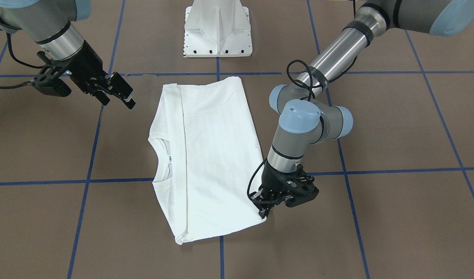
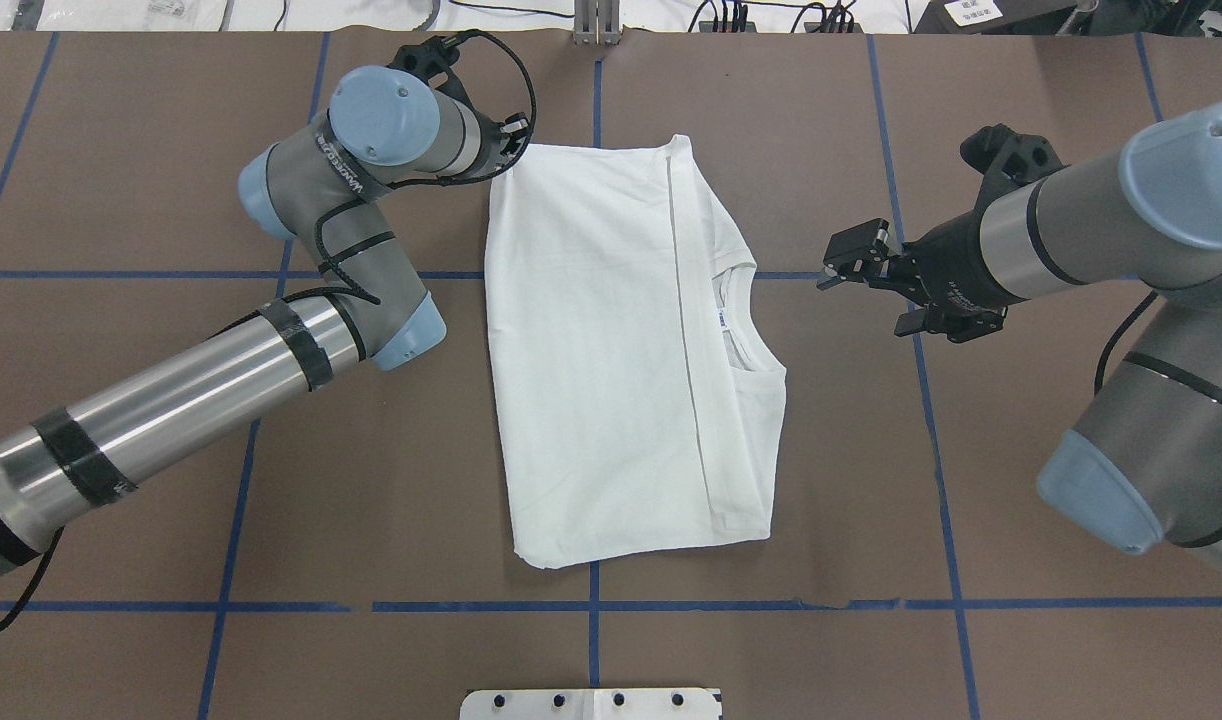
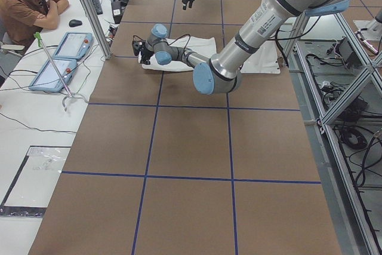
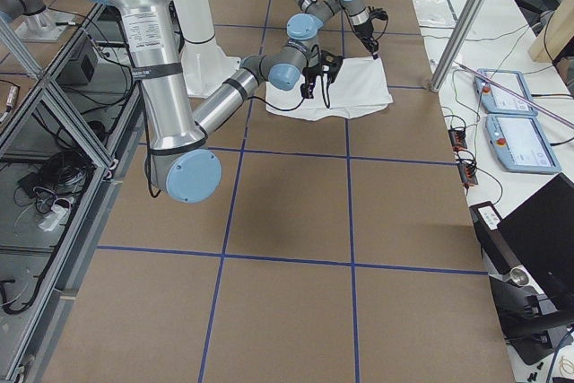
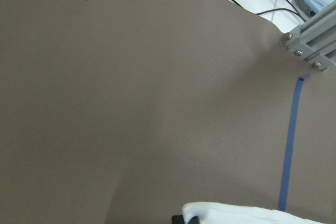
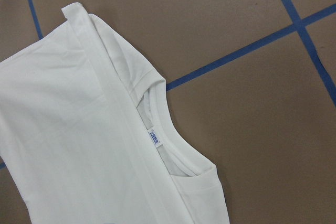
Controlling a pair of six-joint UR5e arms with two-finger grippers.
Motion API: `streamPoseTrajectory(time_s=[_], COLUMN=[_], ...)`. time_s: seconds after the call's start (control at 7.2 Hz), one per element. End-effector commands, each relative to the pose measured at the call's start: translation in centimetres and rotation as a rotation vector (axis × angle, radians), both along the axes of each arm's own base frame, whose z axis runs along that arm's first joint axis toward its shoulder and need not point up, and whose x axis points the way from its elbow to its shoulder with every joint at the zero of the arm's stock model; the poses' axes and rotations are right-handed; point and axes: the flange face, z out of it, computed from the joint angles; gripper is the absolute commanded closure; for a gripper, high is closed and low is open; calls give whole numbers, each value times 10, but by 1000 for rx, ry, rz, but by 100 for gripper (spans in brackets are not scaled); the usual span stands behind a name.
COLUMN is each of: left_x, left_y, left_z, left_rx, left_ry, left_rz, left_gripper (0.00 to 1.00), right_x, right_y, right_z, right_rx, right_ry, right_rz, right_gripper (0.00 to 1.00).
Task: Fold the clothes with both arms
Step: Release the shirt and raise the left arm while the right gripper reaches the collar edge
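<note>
The left arm (image 3: 253, 28) reaches the white shirt (image 3: 262, 64), possibly touching it.

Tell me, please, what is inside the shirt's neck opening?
The shirt shows a small label and white inner fabric there; its folded-over layer covers the rest.

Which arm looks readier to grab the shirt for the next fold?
Left, probably: the left gripper sits at a corner of the shirt, while the right gripper hovers off it, beside the collar.

I get bright, even light from above; shadows on the brown surface (image 2: 121, 150) are faint. The white shirt (image 2: 591, 350) nearly washes out (folds barely read). The left wrist view is soft.
</note>
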Motion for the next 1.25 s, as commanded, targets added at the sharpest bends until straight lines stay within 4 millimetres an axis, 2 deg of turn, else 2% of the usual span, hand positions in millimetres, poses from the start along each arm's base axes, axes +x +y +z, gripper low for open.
streamPoseTrajectory(time_s=[0.0,0.56,0.69,0.83,0.97,1.11], left_x=[3,-2,-2,-4,-23,-56], left_y=[-13,-23,-23,-25,-38,-57], left_z=[0,-1,1,1,0,-2], left_rx=[36,105,123,176,178,227], left_ry=[10,33,13,-32,-31,-63], left_rz=[-28,-104,-92,-66,-77,-7], left_gripper=[100,100,38,0,0,0], right_x=[-2,-14,-16,-17,-21,-23], right_y=[1,1,0,-1,0,0], right_z=[-1,-8,-9,-7,-9,-17], right_rx=[-1,21,31,30,33,75], right_ry=[-1,2,8,14,13,14], right_rz=[-3,9,14,12,5,-14], right_gripper=[0,0,0,0,0,0])
